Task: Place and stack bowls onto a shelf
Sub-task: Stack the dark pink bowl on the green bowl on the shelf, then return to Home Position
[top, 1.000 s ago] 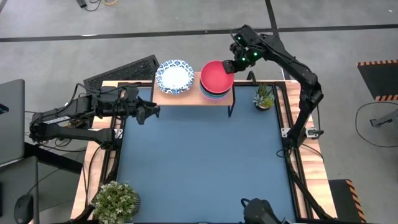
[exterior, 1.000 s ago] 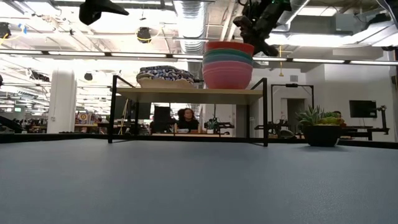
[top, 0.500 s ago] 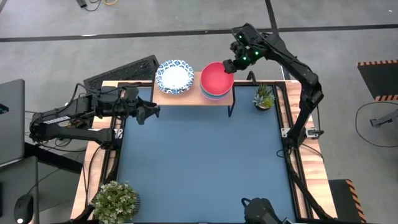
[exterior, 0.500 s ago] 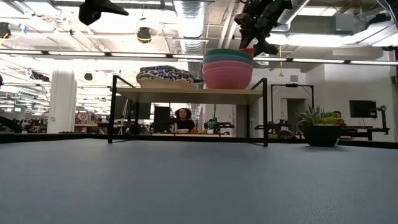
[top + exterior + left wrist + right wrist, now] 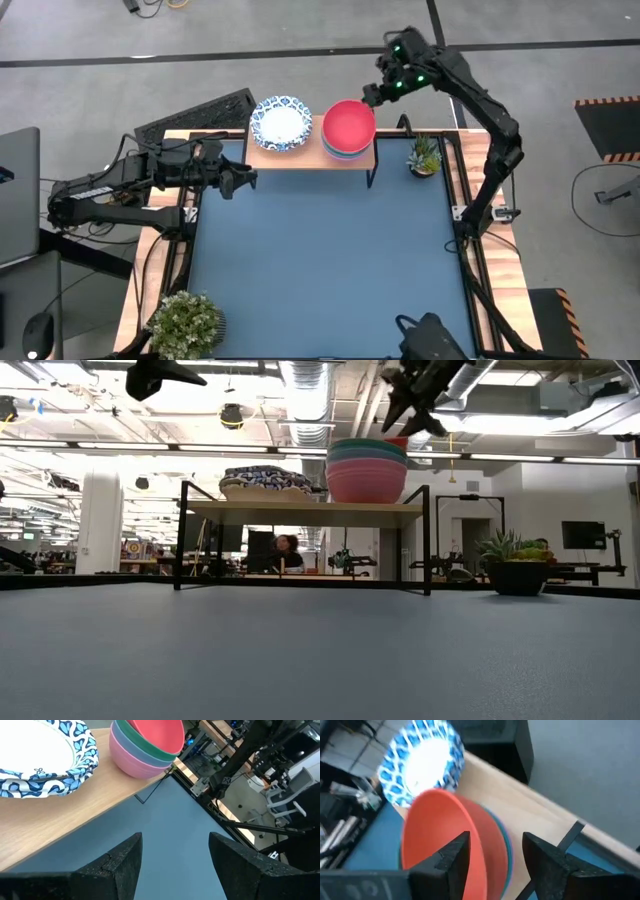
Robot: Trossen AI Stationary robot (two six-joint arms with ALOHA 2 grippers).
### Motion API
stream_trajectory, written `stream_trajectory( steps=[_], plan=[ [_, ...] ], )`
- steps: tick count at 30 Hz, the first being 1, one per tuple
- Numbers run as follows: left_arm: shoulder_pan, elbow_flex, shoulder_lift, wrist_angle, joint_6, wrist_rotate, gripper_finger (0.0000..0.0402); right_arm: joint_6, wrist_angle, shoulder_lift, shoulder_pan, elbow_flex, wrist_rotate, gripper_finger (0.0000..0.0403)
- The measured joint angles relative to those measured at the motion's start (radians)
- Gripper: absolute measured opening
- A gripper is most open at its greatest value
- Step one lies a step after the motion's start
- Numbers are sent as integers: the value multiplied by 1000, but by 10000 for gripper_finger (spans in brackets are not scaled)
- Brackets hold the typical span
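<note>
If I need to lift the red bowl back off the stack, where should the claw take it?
Take the red bowl by its thin rim, likely on the far right edge, nearest the right claw. It sits nested atop the stack on the shelf, tilted so its far right side stands proud. Come from above, one finger inside, one outside.

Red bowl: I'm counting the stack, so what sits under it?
Under the red bowl sit a green bowl, a lavender-blue rim, then a pink bowl on the shelf. Their insides are covered.

Bright even overhead light, glaring ceiling lamps (low view), right wrist view motion-blurred
</note>
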Motion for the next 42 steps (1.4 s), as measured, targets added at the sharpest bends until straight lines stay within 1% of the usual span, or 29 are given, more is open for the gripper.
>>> stream_trajectory(
  steps=[2, 4, 5, 7, 9, 12, 13, 15, 17, 23, 25, 28, 35, 39, 42],
  plan=[
    [0, 0, 0, 0, -14, -1, 213, 1, -3, 1, 0, 29, 16, 203],
    [0, 0, 0, 0, -24, -2, 213, 4, 7, 4, 16, 58, 96, 202],
    [0, 0, 0, 0, -31, -2, 213, 4, 26, 4, 39, 68, 170, 202],
    [0, 0, 0, 0, -39, -12, 213, -17, 103, 2, 108, 72, 350, 200],
    [0, 0, 0, 0, -42, -26, 213, -84, 166, 3, 185, 72, 551, 195],
    [0, 0, 0, 0, -59, -28, 213, -198, 236, 39, 311, 72, 864, 185],
    [0, 0, 0, 0, -61, -28, 213, -229, 241, 51, 339, 71, 940, 181],
    [0, 0, 0, 0, -61, -28, 213, -276, 250, 83, 377, 70, 1057, 175],
    [0, 0, 0, 0, -62, -28, 213, -283, 229, 110, 397, 70, 1118, 169],
    [0, 0, 0, 0, -67, -28, 213, -138, 100, 172, 377, 70, 1105, 160],
    [0, 0, 0, 0, -72, -28, 213, -109, 84, 176, 364, 70, 1058, 159],
    [0, 0, 0, 0, -75, -28, 213, -81, 75, 175, 344, 70, 957, 159],
    [0, 0, 0, 0, -69, -28, 213, -30, 57, 170, 308, 70, 788, 159],
    [0, 0, 0, 0, -60, -28, 213, -29, 48, 172, 294, 70, 774, 159],
    [0, 0, 0, 0, -56, -28, 213, -42, 99, 171, 297, 70, 773, 159]
  ],
)
